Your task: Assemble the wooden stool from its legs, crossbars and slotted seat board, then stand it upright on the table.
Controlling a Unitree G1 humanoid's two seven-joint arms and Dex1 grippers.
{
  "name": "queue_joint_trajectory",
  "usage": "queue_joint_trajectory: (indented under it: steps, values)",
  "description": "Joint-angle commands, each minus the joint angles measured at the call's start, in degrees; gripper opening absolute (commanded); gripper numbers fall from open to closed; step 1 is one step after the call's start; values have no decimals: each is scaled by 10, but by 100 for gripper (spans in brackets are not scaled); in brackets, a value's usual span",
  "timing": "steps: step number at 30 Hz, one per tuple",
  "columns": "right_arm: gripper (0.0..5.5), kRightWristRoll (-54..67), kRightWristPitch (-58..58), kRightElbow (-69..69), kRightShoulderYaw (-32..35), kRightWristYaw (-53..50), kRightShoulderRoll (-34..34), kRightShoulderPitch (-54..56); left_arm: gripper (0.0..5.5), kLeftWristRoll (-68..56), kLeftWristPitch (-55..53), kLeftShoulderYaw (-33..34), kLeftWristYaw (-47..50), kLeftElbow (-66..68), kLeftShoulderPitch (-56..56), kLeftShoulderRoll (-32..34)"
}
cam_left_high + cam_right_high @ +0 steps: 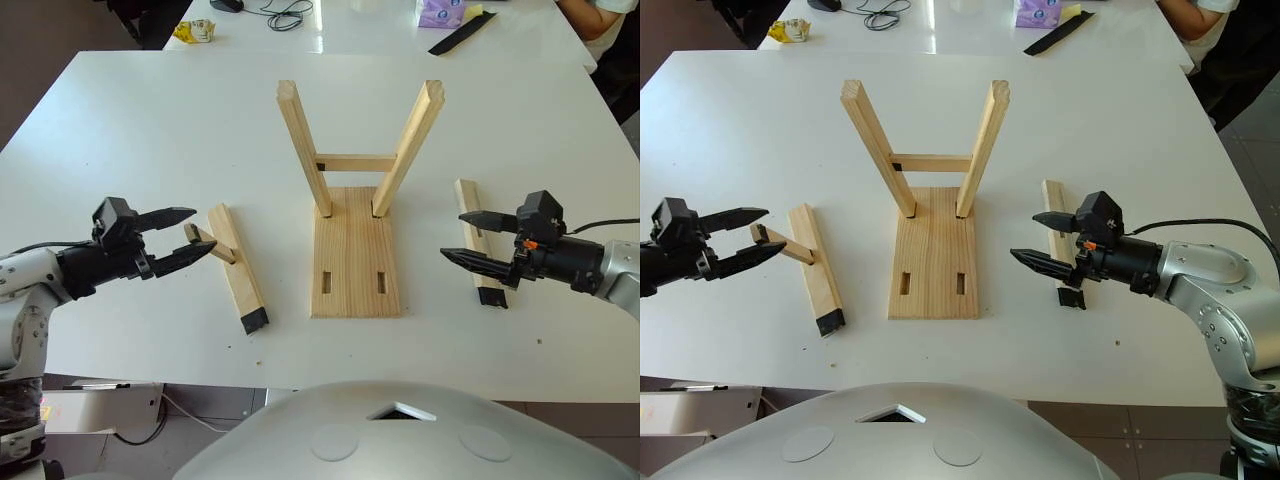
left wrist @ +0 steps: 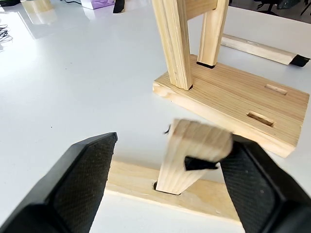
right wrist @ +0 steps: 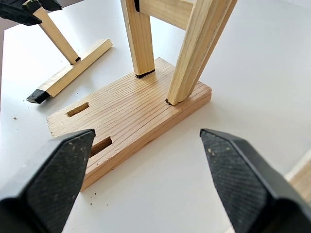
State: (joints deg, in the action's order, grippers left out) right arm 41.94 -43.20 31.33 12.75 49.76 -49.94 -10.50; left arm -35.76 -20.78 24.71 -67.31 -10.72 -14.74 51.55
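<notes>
Your left gripper point(image 1: 203, 230) has its fingers spread around the short crossbar point(image 1: 212, 246) rising from the loose leg point(image 1: 240, 272) left of the seat board point(image 1: 355, 255), which lies flat mid-table with two upright legs point(image 1: 303, 150) slotted in, while your right gripper point(image 1: 452, 234), likewise spread, hangs by the right-hand leg point(image 1: 467, 198).

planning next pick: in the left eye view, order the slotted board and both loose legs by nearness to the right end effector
1. Bare black-tipped wooden leg, right side, by the right end effector.
2. Slotted wooden seat board, centre.
3. Black-tipped wooden leg with crossbar stub, left side.
</notes>
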Motion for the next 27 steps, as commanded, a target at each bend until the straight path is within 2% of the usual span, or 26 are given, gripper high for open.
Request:
queue_joint_trajectory:
  steps: [1, 5, 13, 20, 27]
  values:
    - [399, -4, 1, -1, 3, 2, -8, 7, 366, -91, -78, 52, -17, -58, -5, 21]
    - [399, -7, 1, -7, -5, 5, -9, 22, 366, -156, -114, 54, 12, -98, 31, -3]
    - [399, -12, 2, -17, -14, 9, -9, 41, 366, -100, -39, -12, 84, -81, 120, -82]
    - [399, -12, 1, -15, -21, 6, -3, 46, 366, -114, -55, -26, 88, -61, 155, -95]
    - [399, -4, -4, -5, -11, 7, -4, 32, 366, -143, -82, 4, 77, -49, 159, -70]
